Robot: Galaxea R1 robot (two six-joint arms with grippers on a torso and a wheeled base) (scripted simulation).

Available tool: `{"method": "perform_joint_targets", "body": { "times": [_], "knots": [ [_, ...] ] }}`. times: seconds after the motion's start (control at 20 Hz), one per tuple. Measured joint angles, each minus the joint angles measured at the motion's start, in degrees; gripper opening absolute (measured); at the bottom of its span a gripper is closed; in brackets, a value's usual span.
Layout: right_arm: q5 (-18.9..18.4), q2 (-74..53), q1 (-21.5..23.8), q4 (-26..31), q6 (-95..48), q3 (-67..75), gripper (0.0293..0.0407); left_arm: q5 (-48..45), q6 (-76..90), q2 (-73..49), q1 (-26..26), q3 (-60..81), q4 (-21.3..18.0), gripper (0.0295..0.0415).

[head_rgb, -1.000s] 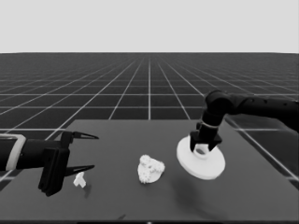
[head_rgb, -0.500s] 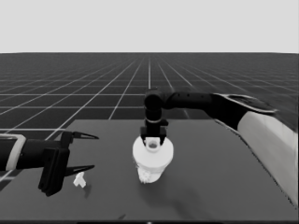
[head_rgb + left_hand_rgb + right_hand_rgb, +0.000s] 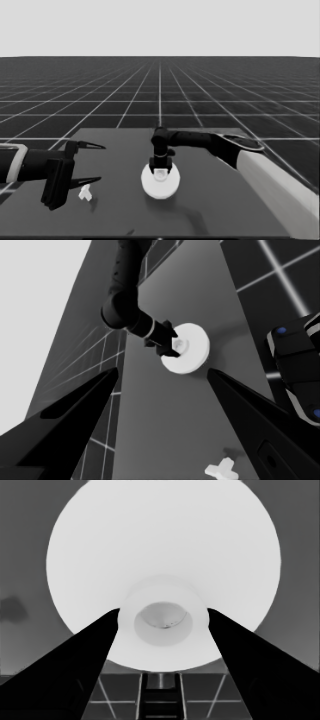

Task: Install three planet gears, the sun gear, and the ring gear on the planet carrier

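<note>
At the left end of the desk (image 3: 210, 220) the left claw (image 3: 92, 162) waits with its fingers wide apart, holding nothing. A thin white piece (image 3: 85, 193) lies just beside its near finger. In the middle of the desk the larger round part (image 3: 160, 184) sits flat. The right claw (image 3: 161, 170) is closed on its raised hub from above.

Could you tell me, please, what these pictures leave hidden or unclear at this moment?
- Gears and the smaller round part: every view, hidden under the larger round part.
- Thin white piece: left wrist view, cut by the edge.
</note>
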Motion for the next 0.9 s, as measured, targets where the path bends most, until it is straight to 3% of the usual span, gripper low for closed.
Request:
{"method": "perform_joint_targets", "body": {
  "times": [0.9],
  "knots": [
    [0.44,0.25,-1.57,-1.06,5.18,-0.98,0.0348,0.0,0.0,0.0,0.0,0.0,0.0,0.0385]
  ]
}}
